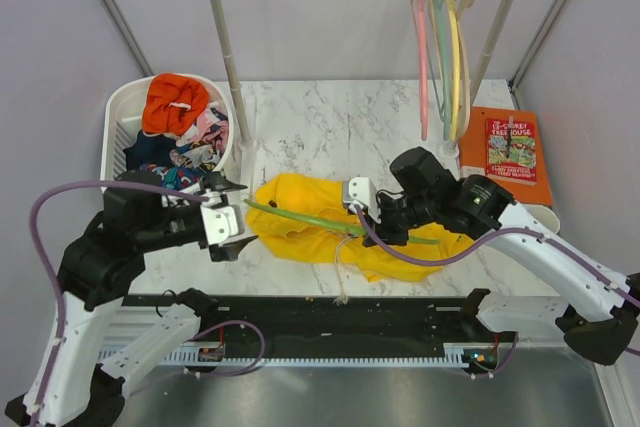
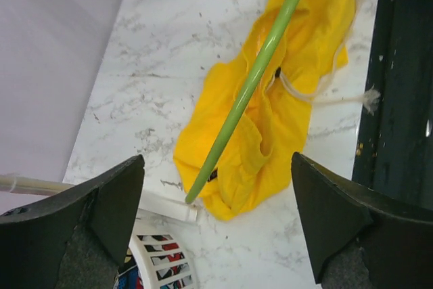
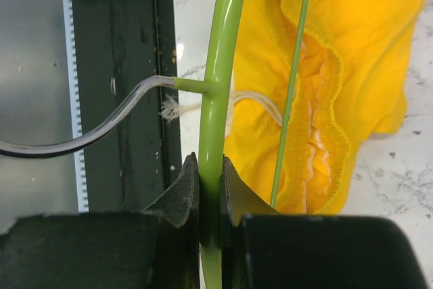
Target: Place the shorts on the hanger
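Right wrist view: shows the right gripper (image 3: 210, 167) clenched on the thick arm of the thin light green plastic clothes hanger (image 3: 222, 45), jaws pinching it just short of the junction with the metal hook (image 3: 101, 133) curving away to the left of the fingertips. Places the large bright yellow fabric shorts (image 3: 365, 65) ahead and to the right of that grip, lying on the white marbled table (image 3: 406, 187), elastic waistband gaping, white drawstring (image 3: 257, 98) trailing under the hanger arm. Shows the hanger's thin lower bar crossing the waistband opening; cannot be told here whether over the cloth or through it.

Left wrist view: shows the left gripper (image 2: 216, 221) released and empty, fingers spread wide, with the free end of the hanger and one hem of the shorts straight ahead between the two fingers, near but untouched.

Top external view: confirms the hanger lying slantwise across the crumpled shorts, between the two grippers.

Step in hand, as judged: steadying the hanger over the garment, shorts not yet hung. Next move likely calls for closing the left gripper on the free end of the hanger, with the right grip kept firm; risks the free hanger end snagging a fold.
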